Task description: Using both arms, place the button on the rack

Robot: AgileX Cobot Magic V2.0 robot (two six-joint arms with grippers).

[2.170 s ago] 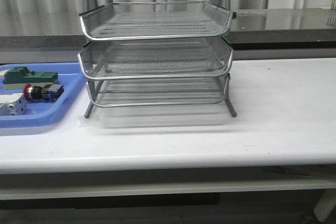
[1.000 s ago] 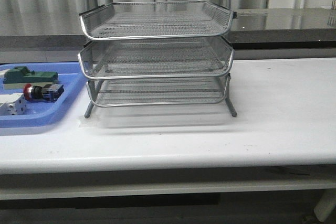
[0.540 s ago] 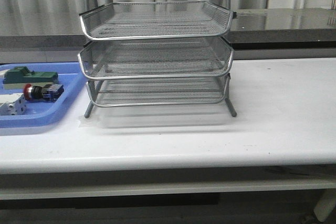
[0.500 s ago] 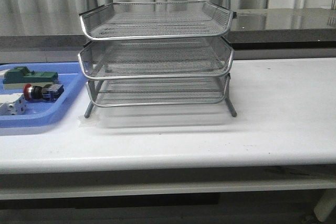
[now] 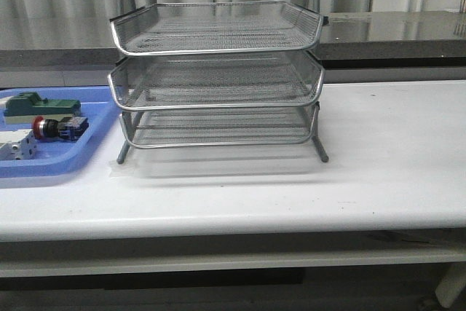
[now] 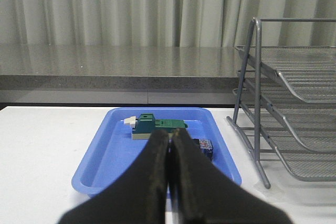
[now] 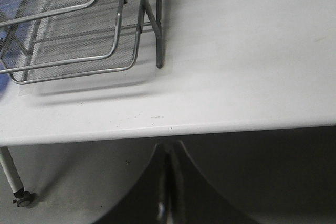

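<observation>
The button (image 5: 58,127), with red cap and black-and-blue body, lies on its side in the blue tray (image 5: 51,169) at the table's left. In the left wrist view only its blue end (image 6: 206,147) shows past my fingers. The silver three-tier wire rack (image 5: 216,78) stands mid-table, all tiers empty; it also shows in the left wrist view (image 6: 294,103) and the right wrist view (image 7: 79,30). My left gripper (image 6: 170,136) is shut and empty, short of the tray. My right gripper (image 7: 169,153) is shut and empty, above and out past the table's front edge. Neither arm shows in the front view.
A green block component (image 5: 40,105) lies at the back of the blue tray, and a white boxy component (image 5: 16,146) at its front left. A grey counter (image 5: 408,30) runs behind the table. The table's front edge (image 7: 210,127) lies just ahead of my right gripper.
</observation>
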